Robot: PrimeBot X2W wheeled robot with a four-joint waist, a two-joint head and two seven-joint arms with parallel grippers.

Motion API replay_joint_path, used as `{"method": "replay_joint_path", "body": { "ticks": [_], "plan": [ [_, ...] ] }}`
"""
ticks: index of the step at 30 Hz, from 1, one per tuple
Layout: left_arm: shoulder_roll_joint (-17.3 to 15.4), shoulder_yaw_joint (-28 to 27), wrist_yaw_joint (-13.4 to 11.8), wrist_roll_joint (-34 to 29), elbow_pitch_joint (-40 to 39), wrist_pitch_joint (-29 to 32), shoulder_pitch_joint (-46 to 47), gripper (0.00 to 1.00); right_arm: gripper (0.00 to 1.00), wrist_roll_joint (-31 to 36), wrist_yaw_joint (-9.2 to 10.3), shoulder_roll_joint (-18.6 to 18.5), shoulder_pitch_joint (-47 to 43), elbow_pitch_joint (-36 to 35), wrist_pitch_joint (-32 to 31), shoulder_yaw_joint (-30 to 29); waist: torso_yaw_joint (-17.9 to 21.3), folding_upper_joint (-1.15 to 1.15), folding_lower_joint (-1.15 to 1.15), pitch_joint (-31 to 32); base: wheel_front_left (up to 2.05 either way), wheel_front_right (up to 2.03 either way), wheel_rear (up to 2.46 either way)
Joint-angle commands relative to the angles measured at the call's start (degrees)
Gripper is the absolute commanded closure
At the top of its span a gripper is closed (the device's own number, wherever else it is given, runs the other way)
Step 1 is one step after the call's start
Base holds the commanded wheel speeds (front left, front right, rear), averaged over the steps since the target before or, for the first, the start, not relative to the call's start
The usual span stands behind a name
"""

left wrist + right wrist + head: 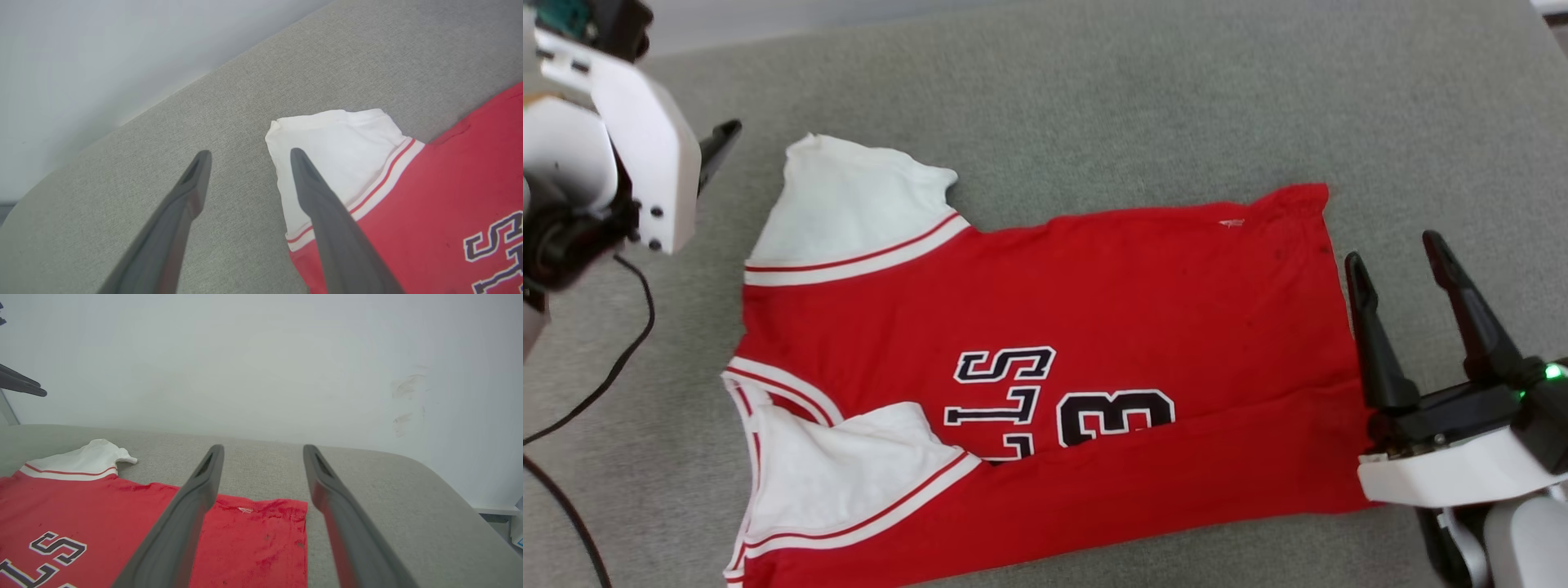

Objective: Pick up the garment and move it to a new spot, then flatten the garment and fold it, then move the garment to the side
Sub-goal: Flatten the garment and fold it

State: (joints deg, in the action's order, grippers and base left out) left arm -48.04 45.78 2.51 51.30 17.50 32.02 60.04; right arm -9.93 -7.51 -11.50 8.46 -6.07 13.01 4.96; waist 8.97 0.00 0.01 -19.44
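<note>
Your left gripper [249, 154] hangs off the collar end, fingers spread and empty, with one tip over the far sleeve [339, 147] and the other over bare desk [1094, 98]. I judge it is placed to pinch that sleeve's edge. The garment [1045, 310] lies flat mid-desk, collar left, hem right. Its near long edge and near sleeve [849, 465] are turned in over the front, cutting the lettering, so one fold looks made. Your right gripper [1394, 250] sits just beside the hem, fingers wide, holding nothing, likely mirroring the left for a matching far-side fold
</note>
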Motion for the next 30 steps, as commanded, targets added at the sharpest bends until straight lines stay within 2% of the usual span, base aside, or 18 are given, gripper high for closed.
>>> {"method": "replay_joint_path", "body": {
  "ticks": [1, 2, 3, 4, 11, 15, 22, 23, 24, 30],
  "plan": [
    [0.61, -0.18, 0.16, 0.5, 0.54, 0.71, 1.02, 0.0, 0.0, 0.38, 0.03, 0.87, -0.94, -0.38, 0.35, -0.07, 1.16, 0.0, -0.01, -2.03, 0.0, 0.0, 0.0],
    [1.19, -0.42, 0.47, 1.22, 1.37, 1.89, 2.15, 0.0, 0.0, 0.96, 0.03, 1.37, -1.21, -0.71, 0.67, -0.01, 1.44, 0.0, -0.01, -2.78, 0.0, 0.0, 0.0],
    [2.79, -0.72, 0.91, 3.98, 3.73, 7.18, 5.5, 0.0, 0.0, 2.37, 0.03, 2.91, -1.16, -1.45, 1.3, 0.59, 2.36, 0.0, -0.01, -5.06, 0.0, 0.0, 0.0],
    [3.21, -0.56, 1.07, 4.61, 4.33, 9.05, 6.52, 0.0, 0.0, 2.71, 0.03, 3.22, -0.95, -1.54, 1.55, 0.76, 2.68, 0.0, -0.01, -5.68, 0.0, 0.0, 0.0],
    [4.89, 2.48, 1.99, 5.41, 8.45, 20.92, 12.39, 0.0, 0.0, 4.23, 0.03, 4.31, 1.31, -2.05, 2.16, 2.29, 4.98, 0.0, -0.01, -10.02, 0.0, 0.0, 0.0],
    [5.67, 3.57, 1.44, 4.27, 10.74, 23.87, 14.93, 0.0, 0.0, 4.76, 0.03, 4.55, 2.38, -1.47, 2.19, 3.3, 5.91, 0.0, -0.01, -12.14, 0.0, 0.0, 0.0],
    [6.57, 6.82, 2.7, 2.48, 14.21, 26.75, 15.26, 0.0, 0.0, 5.24, 0.03, 4.62, 3.98, -0.97, 2.15, 4.58, 6.41, 0.0, -0.01, -14.07, 0.0, 0.0, 0.0],
    [6.6, 7.23, 2.96, 2.36, 14.39, 26.89, 15.16, 0.78, 0.0, 5.17, 0.03, 4.54, 4.26, -0.88, 2.15, 4.52, 6.33, 0.0, -0.01, -14.08, 0.0, 0.0, 0.0],
    [6.71, 7.39, 3.04, 2.58, 14.62, 26.73, 14.96, 1.0, 0.0, 5.1, 0.03, 4.35, 4.62, -0.74, 2.16, 4.42, 6.21, 0.0, -0.01, -13.98, 0.0, 0.0, 0.0],
    [6.11, 8.04, 4.07, 2.14, 14.84, 24.76, 14.91, 1.0, 0.0, 5.42, 0.03, 2.07, 7.31, -0.53, 2.15, 2.08, 5.15, 0.0, -0.01, -11.74, 0.0, 0.0, 0.0]
  ]
}}
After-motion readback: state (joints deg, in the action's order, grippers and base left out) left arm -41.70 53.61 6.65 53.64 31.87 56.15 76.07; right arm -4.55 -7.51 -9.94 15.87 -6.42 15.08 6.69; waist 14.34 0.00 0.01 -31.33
